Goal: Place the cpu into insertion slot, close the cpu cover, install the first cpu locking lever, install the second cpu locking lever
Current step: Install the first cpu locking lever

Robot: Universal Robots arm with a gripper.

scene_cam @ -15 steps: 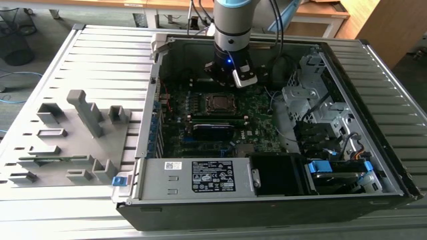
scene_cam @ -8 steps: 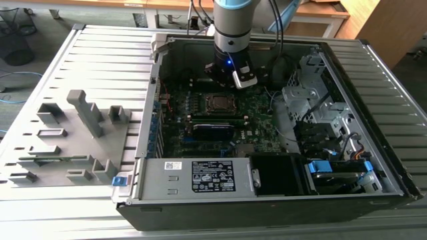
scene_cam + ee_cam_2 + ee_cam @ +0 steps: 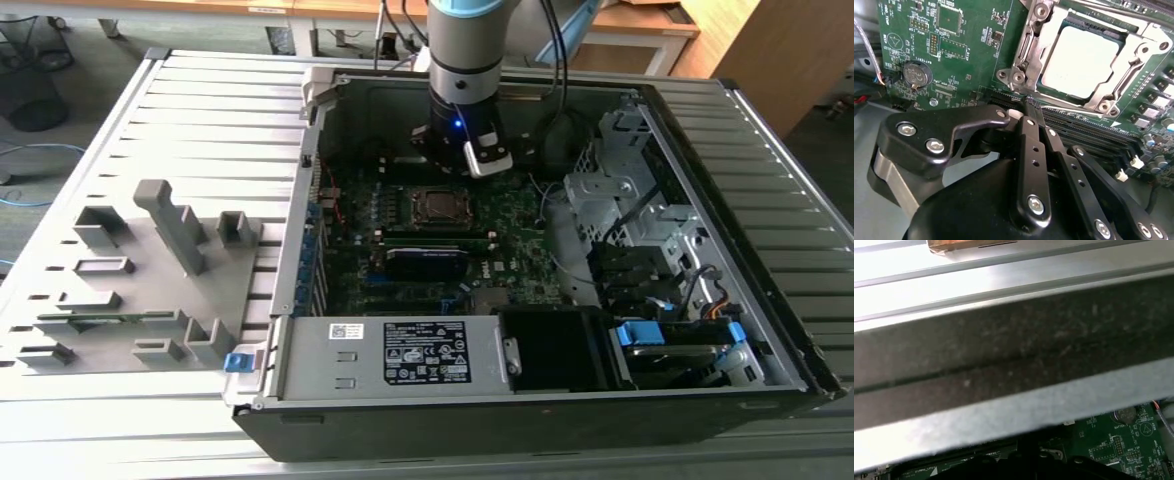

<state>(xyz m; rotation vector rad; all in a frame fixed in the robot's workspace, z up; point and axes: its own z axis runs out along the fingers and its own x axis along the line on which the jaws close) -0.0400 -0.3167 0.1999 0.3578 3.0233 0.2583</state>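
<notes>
Gripper clenched, empty, just beside cpu cover lying over seated cpu; chip judged light, rigid, fragile underneath, so grip opposite edges only.

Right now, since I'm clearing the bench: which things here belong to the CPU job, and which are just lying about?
Job:
cpu
cpu cover, framing the cpu
locking levers, close beside the cover

Lying about:
coin battery
grey fixture blocks
power supply
</notes>
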